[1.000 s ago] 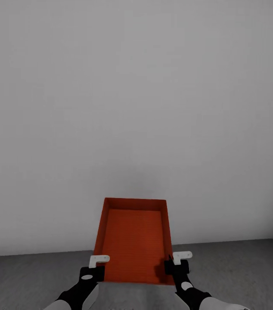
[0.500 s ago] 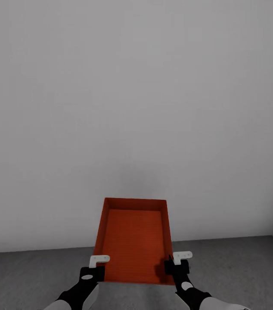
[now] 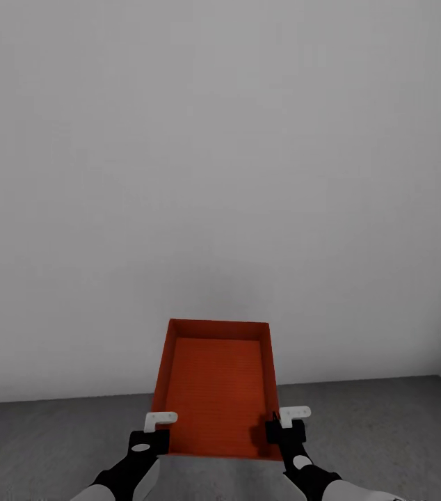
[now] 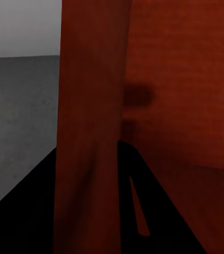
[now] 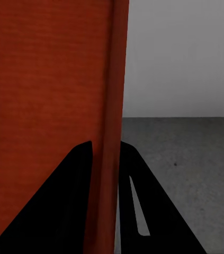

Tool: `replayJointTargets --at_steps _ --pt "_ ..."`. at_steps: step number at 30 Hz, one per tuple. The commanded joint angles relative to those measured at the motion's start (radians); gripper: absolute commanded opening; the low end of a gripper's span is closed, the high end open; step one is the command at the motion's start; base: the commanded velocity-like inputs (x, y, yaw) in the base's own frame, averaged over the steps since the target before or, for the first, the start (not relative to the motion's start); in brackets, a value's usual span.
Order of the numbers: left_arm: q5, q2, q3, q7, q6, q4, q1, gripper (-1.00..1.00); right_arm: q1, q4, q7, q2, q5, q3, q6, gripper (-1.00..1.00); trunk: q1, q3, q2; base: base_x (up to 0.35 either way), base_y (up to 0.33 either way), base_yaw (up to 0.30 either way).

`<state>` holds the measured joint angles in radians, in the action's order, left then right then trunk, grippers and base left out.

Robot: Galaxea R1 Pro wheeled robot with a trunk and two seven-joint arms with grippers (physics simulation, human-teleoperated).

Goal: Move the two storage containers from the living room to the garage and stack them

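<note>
One storage container (image 3: 215, 390), orange-red, rectangular, open-topped, plain flat walls and a finely ribbed bottom: you carry it level in front of the trunk, long axis pointing away from you, clear of the ground. Two grippers hold it, one on each long side wall near the end closest to you. Your left gripper (image 3: 152, 433) sits at the left wall; from the left wrist camera the container's wall (image 4: 90, 132) runs between the two dark fingers (image 4: 21, 217), one outside and one inside the box, so the claw is closed down to the thickness of that wall and clamped on it. Your right gripper (image 3: 284, 430) matches it on the right wall; from the right wrist camera the thin red wall (image 5: 112, 159) is pinched between its fingers (image 5: 64, 206) in the same way, narrowed to the wall's width with nothing else in its grasp. One floor (image 3: 387, 431), dark grey, rough, mottled concrete, lies below the box and spreads across the lower part of the head camera's picture. One wall (image 3: 220, 174), plain grey-white, stands straight ahead just beyond the container's far end, meeting a second wall at a corner low on your right.
</note>
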<state>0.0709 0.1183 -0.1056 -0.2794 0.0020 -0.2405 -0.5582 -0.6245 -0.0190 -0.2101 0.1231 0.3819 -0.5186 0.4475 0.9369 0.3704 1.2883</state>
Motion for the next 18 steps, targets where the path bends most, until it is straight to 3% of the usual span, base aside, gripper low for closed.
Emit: replayJointTargets --at_steps 1,18 --pt "0.017 -0.002 -0.012 -0.011 0.001 0.003 0.000 -1.00 -0.001 -0.003 -0.006 -0.008 0.005 0.008 0.007 -1.00 0.000 0.003 0.001 0.000 0.000 0.000" --pt "0.017 -0.002 -0.011 -0.010 0.001 0.010 0.000 -1.00 -0.001 -0.003 -0.006 -0.008 0.005 0.008 0.007 -1.00 0.000 0.029 0.001 0.000 0.000 0.000"
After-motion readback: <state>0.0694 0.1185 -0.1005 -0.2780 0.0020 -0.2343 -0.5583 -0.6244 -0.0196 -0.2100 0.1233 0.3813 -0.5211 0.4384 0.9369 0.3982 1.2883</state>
